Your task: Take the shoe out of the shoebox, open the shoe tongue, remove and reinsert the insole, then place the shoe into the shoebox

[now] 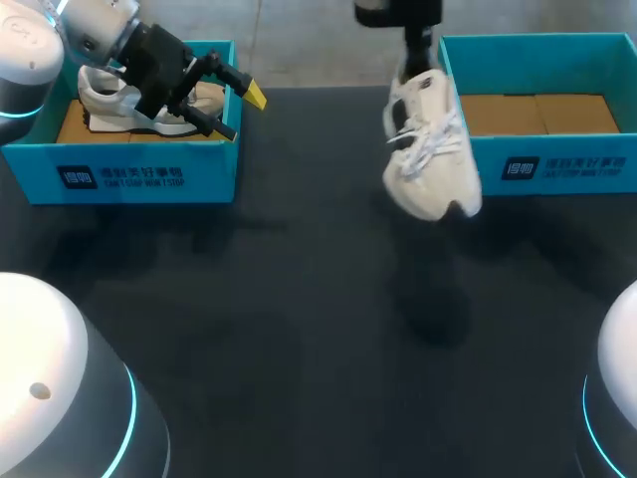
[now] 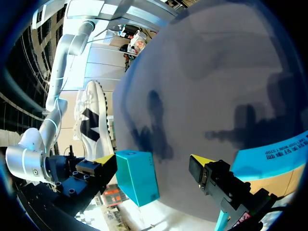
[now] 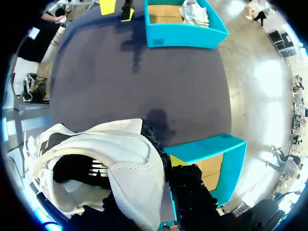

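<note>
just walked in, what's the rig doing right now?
The right arm has its jaws shut on a white shoe, which it holds up off the table just beside the right shoebox. That box shows only its bare cardboard floor. The left arm sits over the left shoebox with its jaws open and empty. A second shoe lies inside that box.

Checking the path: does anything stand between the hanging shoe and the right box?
Nothing visible does. The shoe hangs in the air beside the box; only the box's side wall must be cleared.
</note>
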`<state>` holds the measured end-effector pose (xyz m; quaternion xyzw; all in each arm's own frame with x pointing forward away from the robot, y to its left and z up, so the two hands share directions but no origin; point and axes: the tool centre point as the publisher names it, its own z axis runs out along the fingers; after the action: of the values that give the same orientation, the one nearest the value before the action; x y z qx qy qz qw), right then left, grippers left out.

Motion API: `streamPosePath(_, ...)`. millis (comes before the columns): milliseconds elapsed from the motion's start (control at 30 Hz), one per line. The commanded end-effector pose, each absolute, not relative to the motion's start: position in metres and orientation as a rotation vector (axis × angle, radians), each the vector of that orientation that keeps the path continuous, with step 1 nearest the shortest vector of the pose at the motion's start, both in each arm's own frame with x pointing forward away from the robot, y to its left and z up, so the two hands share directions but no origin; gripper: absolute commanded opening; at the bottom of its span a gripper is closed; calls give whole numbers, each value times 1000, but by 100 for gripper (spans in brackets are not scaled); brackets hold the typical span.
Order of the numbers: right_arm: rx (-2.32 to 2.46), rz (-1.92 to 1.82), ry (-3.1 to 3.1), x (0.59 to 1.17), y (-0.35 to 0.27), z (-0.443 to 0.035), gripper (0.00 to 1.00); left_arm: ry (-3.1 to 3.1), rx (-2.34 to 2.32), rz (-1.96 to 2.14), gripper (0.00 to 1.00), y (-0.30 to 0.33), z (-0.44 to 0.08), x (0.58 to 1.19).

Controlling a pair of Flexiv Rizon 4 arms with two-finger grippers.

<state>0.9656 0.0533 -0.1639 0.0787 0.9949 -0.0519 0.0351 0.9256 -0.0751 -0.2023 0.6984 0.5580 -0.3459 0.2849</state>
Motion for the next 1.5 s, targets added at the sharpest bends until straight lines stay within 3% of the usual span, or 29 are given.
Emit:
streamPosePath(33, 243, -81, 3038, 968, 16, -160, 0, 1493, 1869, -922, 100, -75, -202, 925)
streamPosePath(600, 70, -81, 2947, 993, -51, -159, 0, 1493, 1869, -922, 100, -75, -202, 925)
streamPosePath(1500, 81, -79, 2956, 992, -52, -159, 0, 1493, 1869, -922, 100, -75, -202, 925)
